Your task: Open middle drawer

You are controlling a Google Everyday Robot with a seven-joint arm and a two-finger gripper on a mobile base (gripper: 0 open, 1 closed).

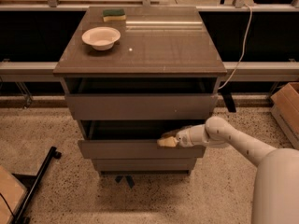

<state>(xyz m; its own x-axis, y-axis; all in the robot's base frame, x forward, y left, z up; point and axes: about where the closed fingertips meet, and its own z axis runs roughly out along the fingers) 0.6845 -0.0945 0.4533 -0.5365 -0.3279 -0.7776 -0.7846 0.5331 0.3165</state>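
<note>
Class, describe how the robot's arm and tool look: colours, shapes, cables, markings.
The arm is smooth, rounded and off-white, with a bulbous joint and no visible cables or markings. Its tool, at the middle drawer's top edge, is pale yellowish-tan.

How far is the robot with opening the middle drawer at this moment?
Partly done: the middle drawer stands out a little, a dark strip of its inside showing above the front. In progress: the hand is at the front's top edge, right of middle. Left: probably pulling it out further.
</note>
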